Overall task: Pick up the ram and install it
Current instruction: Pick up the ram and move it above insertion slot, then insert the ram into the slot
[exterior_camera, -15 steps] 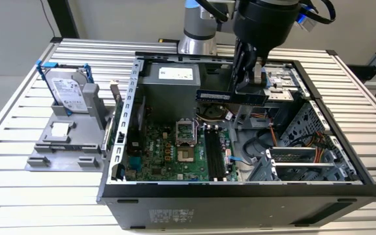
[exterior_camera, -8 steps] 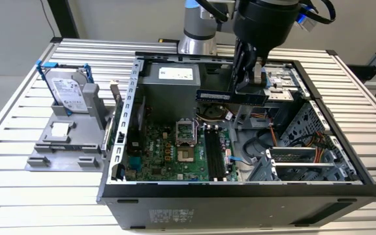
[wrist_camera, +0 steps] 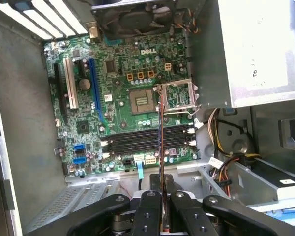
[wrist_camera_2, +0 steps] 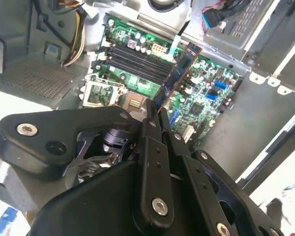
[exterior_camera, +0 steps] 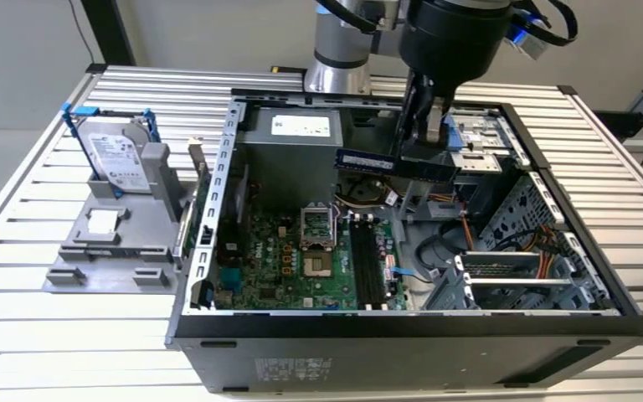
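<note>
in the exterior view we see the whole open computer case (exterior_camera: 411, 322) on the slatted table (exterior_camera: 9, 251). the gripper (exterior_camera: 431, 149) hangs over it, closed tight on the ram (exterior_camera: 388, 162), which it holds in the air above the motherboard (exterior_camera: 288, 260). the ram is a thin blue stick with dark chips. in the second wrist view it slants away from the gripper (wrist_camera_2: 155, 112) over the black memory slots (wrist_camera_2: 137, 56). in the first wrist view we see the ram (wrist_camera: 161, 137) edge-on, a thin line crossing those slots (wrist_camera: 147, 140), pinched between the fingers (wrist_camera: 150, 211).
</note>
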Tool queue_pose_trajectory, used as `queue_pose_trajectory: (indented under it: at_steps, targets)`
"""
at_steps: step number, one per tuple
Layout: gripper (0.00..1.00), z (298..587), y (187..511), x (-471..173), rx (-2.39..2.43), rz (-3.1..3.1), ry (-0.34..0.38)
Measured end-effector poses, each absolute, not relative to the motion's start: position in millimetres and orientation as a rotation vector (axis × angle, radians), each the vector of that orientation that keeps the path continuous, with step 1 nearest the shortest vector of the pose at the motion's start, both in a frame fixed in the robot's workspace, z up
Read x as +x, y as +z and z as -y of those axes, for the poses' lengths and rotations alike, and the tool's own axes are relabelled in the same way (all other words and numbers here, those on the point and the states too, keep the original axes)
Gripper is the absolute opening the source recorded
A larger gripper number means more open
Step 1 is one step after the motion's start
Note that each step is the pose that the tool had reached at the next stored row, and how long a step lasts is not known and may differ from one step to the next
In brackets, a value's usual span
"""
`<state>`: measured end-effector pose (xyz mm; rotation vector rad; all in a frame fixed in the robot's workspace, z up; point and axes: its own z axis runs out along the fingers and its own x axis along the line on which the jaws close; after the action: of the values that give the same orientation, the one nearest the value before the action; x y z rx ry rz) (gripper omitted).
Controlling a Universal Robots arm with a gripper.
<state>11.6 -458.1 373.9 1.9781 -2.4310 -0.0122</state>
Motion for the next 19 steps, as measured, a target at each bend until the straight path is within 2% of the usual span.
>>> queue_pose_trajectory:
  at_steps: [19]
  targets:
    - [0.00,458.1,373.3,11.6,1.539,2.732,-0.014]
